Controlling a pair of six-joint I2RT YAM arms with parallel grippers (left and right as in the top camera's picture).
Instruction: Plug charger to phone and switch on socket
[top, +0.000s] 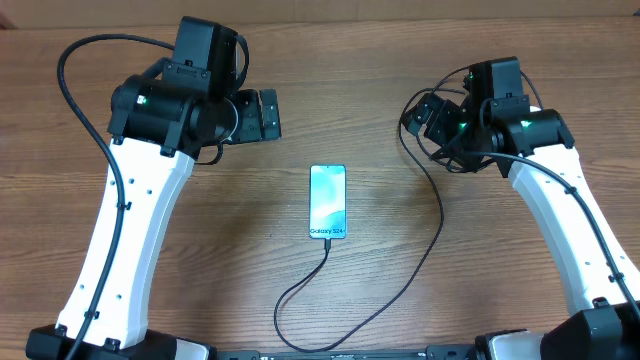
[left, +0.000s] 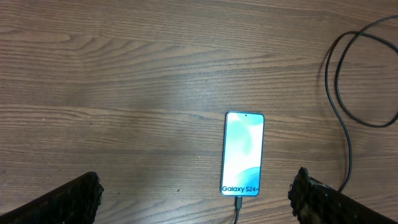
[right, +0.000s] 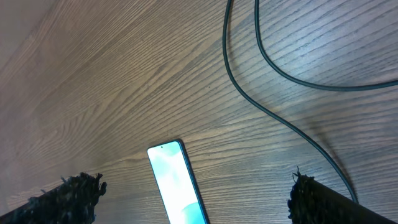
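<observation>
The phone (top: 327, 202) lies flat in the middle of the table, its light blue screen lit and "Galaxy S24" at its near end. The charger's thin black cable (top: 420, 262) has its connector tip in the phone's near end (left: 237, 202), loops toward the front edge, then runs up toward the right arm. Its plug head is not visible. The socket is out of view. My left gripper (top: 258, 115) is open and empty, raised left of and behind the phone (left: 243, 154). My right gripper (top: 425, 115) is open and empty, raised to the phone's right (right: 177, 186).
The wooden table (top: 330, 60) carries nothing else in view. Loops of black cable (right: 273, 112) lie under the right arm, also seen in the left wrist view (left: 339, 93). The arms' own black cables hang beside both wrists.
</observation>
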